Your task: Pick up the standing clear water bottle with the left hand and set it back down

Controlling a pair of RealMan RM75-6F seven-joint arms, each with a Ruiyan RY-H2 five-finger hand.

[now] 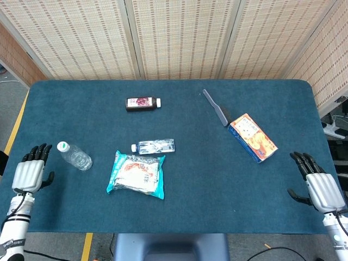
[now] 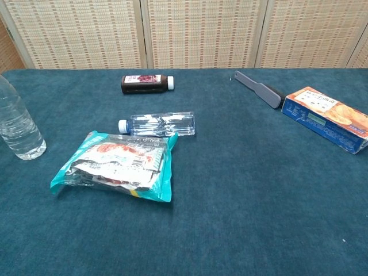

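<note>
Left hand (image 1: 28,174), head view: at the table's left edge, fingers spread and holding nothing, just left of the standing clear water bottle (image 1: 75,156) and not touching it. Right hand (image 1: 321,185), same view: above the table near its right edge, fingers extended and apart, holding nothing. Bottles, three: the standing clear one (white cap, transparent ribbed body, liquid level not discernible); a clear flat-sided bottle (image 1: 154,145) lying on its side near centre, white cap pointing left; a dark juice bottle (image 1: 142,103) lying on its side further back. Snack bag (image 1: 136,174), one, teal and white, lying flat just in front of the lying clear bottle. Box (image 1: 253,137), one, orange and blue, on the right. Grey brush (image 1: 216,107), one, just behind the box. Chest view: neither hand visible. Standing clear water bottle (image 2: 18,127) upright at the far left, its top cut off by the frame, water visible in the lower part. Lying clear bottle (image 2: 158,124), juice bottle (image 2: 146,83), snack bag (image 2: 118,167), box (image 2: 326,118) and brush (image 2: 259,88) arranged likewise on the blue cloth.
</note>
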